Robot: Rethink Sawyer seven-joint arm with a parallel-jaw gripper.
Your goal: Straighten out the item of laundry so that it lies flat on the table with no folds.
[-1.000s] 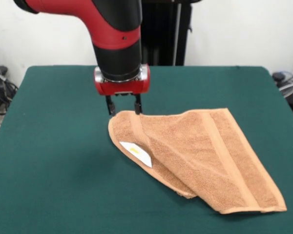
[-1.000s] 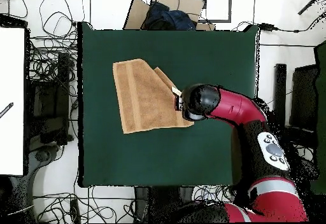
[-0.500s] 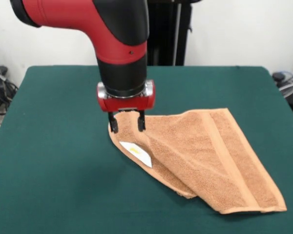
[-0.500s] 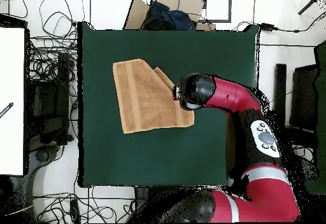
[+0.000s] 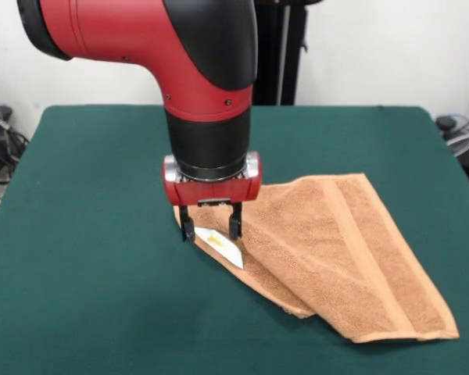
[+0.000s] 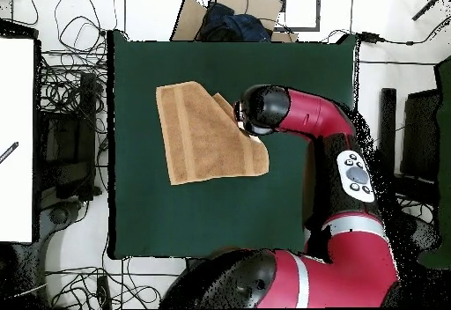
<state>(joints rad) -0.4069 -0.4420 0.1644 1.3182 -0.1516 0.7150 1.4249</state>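
Observation:
The tan-orange towel [image 5: 328,246] lies on the dark green table [image 5: 86,258], with its left part folded over so that the white tag [image 5: 220,246] faces up. In the overhead view the towel [image 6: 203,135] lies in the table's upper left part. My gripper [image 5: 212,228] is open, its two fingers hovering above the left part of the towel near the tag. In the overhead view the arm's wrist [image 6: 262,110] covers most of the gripper.
Cables and boxes lie on the floor around the table [image 6: 291,201]. A cardboard box with dark cloth [image 6: 227,18] stands beyond the table's top edge in the overhead view. The robot's pedestal stands behind the table's far edge in the front view.
My gripper has moved toward the front camera, from the towel's far folded edge to the corner by the white tag. The towel has not moved.

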